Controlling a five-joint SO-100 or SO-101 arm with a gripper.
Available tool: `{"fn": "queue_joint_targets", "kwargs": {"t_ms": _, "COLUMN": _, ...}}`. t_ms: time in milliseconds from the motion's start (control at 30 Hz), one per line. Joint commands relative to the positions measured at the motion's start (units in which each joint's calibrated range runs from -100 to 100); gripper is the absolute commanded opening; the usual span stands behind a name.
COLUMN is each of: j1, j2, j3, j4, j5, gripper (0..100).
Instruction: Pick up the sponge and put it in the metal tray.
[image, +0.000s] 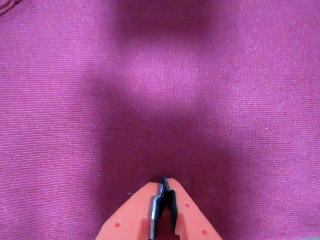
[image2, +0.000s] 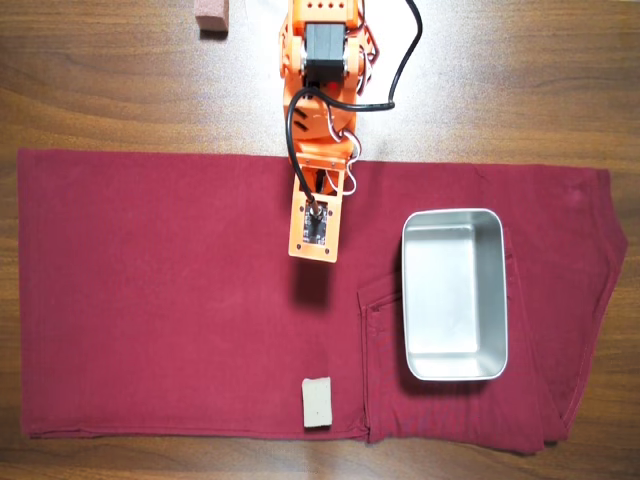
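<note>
A: Container first. The metal tray (image2: 455, 295) in the overhead view is a shiny steel rectangle with rounded corners and a raised rim. Nothing in it; bare metal floor with soft reflections.

B: Where from the fingers?

A: Off to the right of the gripper (image2: 313, 250) in that view, and a little lower in frame, apart from it. It sits on the dark red cloth (image2: 150, 300).

B: And the sponge?

A: The sponge (image2: 317, 402) is a small pale beige-grey block, lying flat on the cloth well below the fingers in the overhead view, almost straight in line with them, near the cloth's lower edge. Not touched.

B: Finger state?

A: Wrist view shows the gripper (image: 164, 186) with orange fingers (image: 135, 215) and dark inner pads pressed together at the tip. Closed, nothing between them. Only finely ribbed magenta fabric and the arm's shadow ahead.

B: Anything hard to read?

A: The finger bases are cut off by the wrist view's bottom edge. In the overhead view a pinkish-brown block (image2: 211, 17) on the wooden table (image2: 520, 80) is clipped by the top edge, and the orange arm (image2: 320, 60) hides its own fingertips from above.
</note>
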Motion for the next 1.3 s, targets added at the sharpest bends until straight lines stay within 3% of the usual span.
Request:
{"fn": "queue_joint_targets", "kwargs": {"t_ms": 0, "j1": -0.45, "j2": 0.38, "j3": 0.37, "j4": 1.03, "j5": -0.15, "gripper": 0}}
{"fn": "queue_joint_targets", "kwargs": {"t_ms": 1200, "j1": -0.45, "j2": 0.38, "j3": 0.37, "j4": 1.03, "j5": -0.15, "gripper": 0}}
{"fn": "queue_joint_targets", "kwargs": {"t_ms": 1267, "j1": -0.64, "j2": 0.38, "j3": 0.37, "j4": 1.03, "j5": -0.15, "gripper": 4}}
